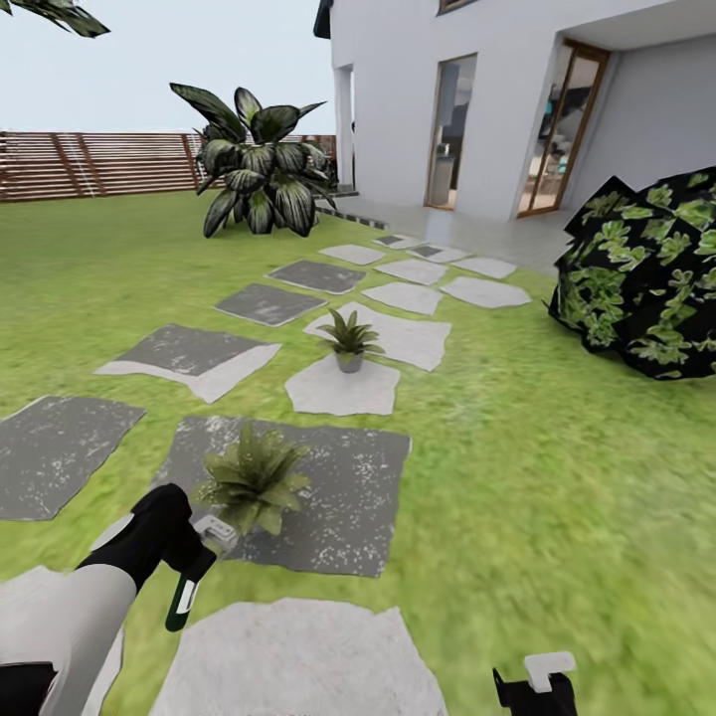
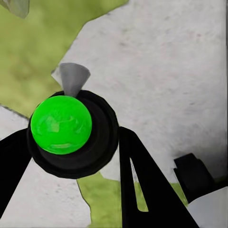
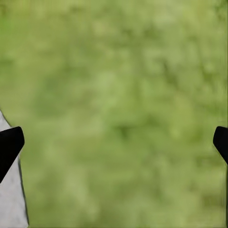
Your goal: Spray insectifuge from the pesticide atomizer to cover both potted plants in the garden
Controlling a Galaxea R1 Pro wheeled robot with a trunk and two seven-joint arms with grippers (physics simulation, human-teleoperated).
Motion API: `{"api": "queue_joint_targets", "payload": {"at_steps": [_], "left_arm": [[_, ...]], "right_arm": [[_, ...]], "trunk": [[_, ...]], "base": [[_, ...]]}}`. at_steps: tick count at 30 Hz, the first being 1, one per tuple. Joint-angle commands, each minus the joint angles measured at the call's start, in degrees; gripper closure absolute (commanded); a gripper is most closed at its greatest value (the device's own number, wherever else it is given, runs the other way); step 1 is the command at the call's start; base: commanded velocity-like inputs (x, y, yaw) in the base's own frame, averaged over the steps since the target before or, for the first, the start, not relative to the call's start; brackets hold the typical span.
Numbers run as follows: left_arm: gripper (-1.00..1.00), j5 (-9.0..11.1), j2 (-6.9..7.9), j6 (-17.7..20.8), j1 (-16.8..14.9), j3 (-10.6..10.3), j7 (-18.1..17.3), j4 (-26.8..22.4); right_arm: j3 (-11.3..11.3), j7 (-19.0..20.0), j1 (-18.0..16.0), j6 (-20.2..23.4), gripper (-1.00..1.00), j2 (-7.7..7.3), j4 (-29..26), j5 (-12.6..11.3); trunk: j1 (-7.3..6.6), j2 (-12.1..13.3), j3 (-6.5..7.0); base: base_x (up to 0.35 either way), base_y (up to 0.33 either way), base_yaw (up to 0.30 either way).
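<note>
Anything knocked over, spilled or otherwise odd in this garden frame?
Nothing stands out. Both potted plants, the near one and the far one, stand upright on grey stepping stones. The left gripper holds the atomizer beside the near plant. No spill or damage is visible on the lawn.

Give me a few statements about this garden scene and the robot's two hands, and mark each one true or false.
1. The left hand holds the pesticide atomizer. True.
2. The near potted plant stands on bare grass. False: it stands on a dark grey stepping stone.
3. The right hand grips a second bottle. False: its fingers are spread wide over the lawn with nothing between them.
4. The far potted plant sits on a pale stone. True.
5. The atomizer's spray head is right beside the near plant's leaves. True.
</note>
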Motion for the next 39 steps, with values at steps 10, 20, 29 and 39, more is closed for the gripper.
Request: {"api": "queue_joint_targets", "payload": {"at_steps": [10, 20, 29, 39], "left_arm": [[1.00, -0.47, -0.06, 0.23, -0.04, 0.02, -0.54, 0.35], [1.00, -0.55, -0.11, 0.23, -0.04, 0.03, -0.54, 0.43], [1.00, -0.33, -0.11, 0.23, -0.04, 0.03, -0.54, 0.56], [1.00, -0.26, -0.05, 0.32, -0.04, 0.03, -0.54, 0.60]], "right_arm": [[-0.49, 0.20, -0.04, -0.24, -1.00, 0.02, 0.05, 0.36], [-0.49, 0.20, -0.03, -0.24, -1.00, 0.02, 0.05, 0.36], [-0.49, 0.20, -0.03, -0.24, -1.00, 0.02, 0.05, 0.36], [-0.49, 0.20, -0.04, -0.24, -1.00, 0.02, 0.05, 0.36]], "trunk": [[-0.01, -0.02, -0.05], [-0.01, -0.02, -0.05], [-0.01, -0.02, -0.05], [-0.01, -0.02, -0.05]], "base": [[0.151, -0.245, 0.120], [0.199, -0.216, 0.098], [0.165, -0.223, 0.273], [0.020, -0.027, 0.272]]}}
